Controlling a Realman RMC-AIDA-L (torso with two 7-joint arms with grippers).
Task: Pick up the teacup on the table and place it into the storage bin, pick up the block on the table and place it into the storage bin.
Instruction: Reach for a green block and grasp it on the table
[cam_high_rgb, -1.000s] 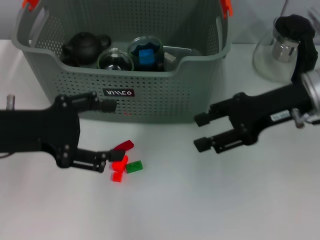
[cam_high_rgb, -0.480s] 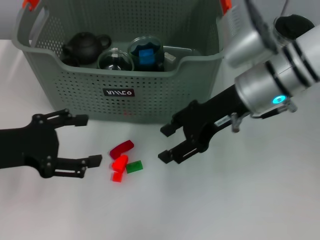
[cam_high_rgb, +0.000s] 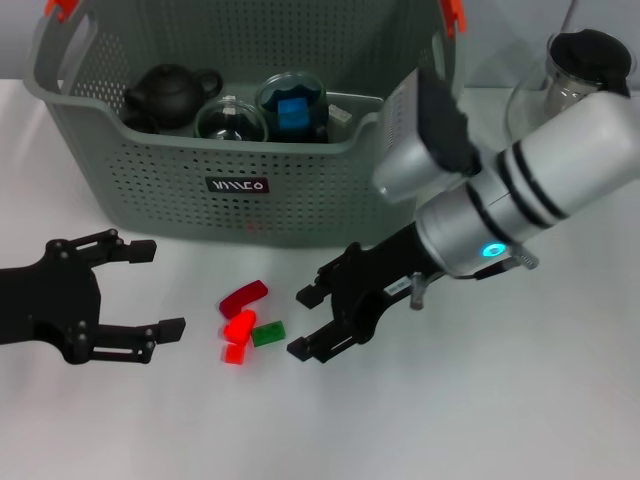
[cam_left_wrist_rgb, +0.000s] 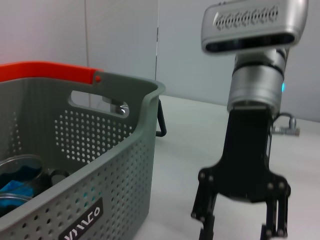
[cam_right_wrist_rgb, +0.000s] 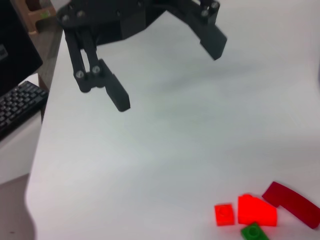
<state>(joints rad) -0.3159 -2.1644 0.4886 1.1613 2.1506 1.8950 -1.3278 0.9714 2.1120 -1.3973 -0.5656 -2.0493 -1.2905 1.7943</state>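
- Head view: the blocks (cam_high_rgb: 244, 322), red and green, lie clustered on the white desk (cam_high_rgb: 450, 420) before the perforated storage bin (cam_high_rgb: 300, 190); the dark red curved piece (cam_high_rgb: 243, 295) lies at a slant to the bin front. The left gripper (cam_high_rgb: 150, 288) and right gripper (cam_high_rgb: 308, 322) flank them, jaws released.
- Left wrist view: the right gripper (cam_left_wrist_rgb: 239, 227), fingertips cut off.
- Right wrist view: the left gripper (cam_right_wrist_rgb: 167, 70) spread above the blocks (cam_right_wrist_rgb: 260, 210).
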